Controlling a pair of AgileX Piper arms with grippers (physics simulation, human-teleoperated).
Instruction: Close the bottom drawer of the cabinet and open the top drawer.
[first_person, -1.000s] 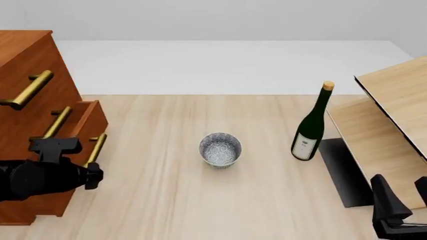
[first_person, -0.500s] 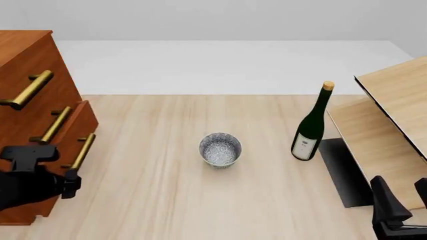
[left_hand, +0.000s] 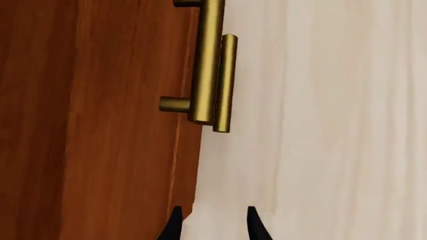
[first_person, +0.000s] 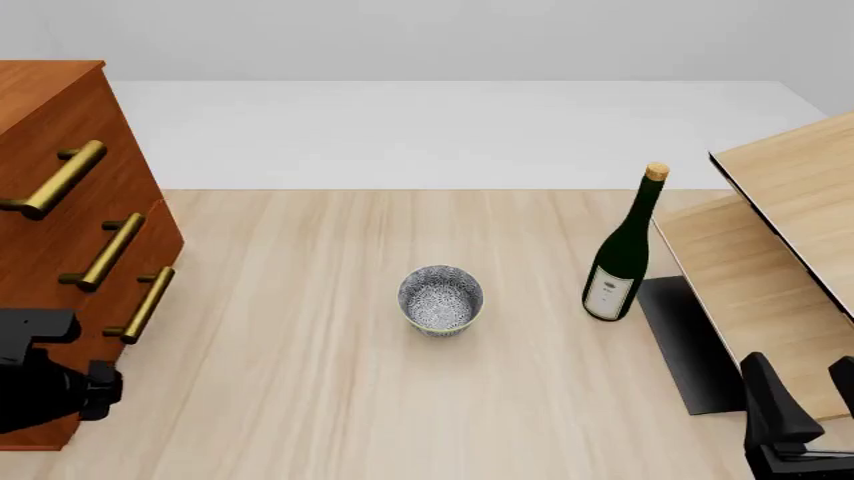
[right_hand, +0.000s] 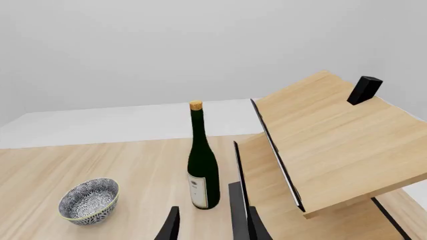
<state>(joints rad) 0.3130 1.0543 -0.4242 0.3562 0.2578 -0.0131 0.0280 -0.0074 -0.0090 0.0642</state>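
Two fingertips of the left hand (left_hand: 212, 226) sit slightly spread, holding nothing, by the cabinet (first_person: 54, 150) front; bottom drawer (first_person: 114, 330) looks flush, so I'd lift, then pinch the top drawer (first_person: 60, 150) handle squarely.

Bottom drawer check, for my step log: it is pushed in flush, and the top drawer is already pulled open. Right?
Not quite. The bottom drawer is pushed in flush, but the top drawer is not yet open: in the front view it sits flush with the cabinet too.
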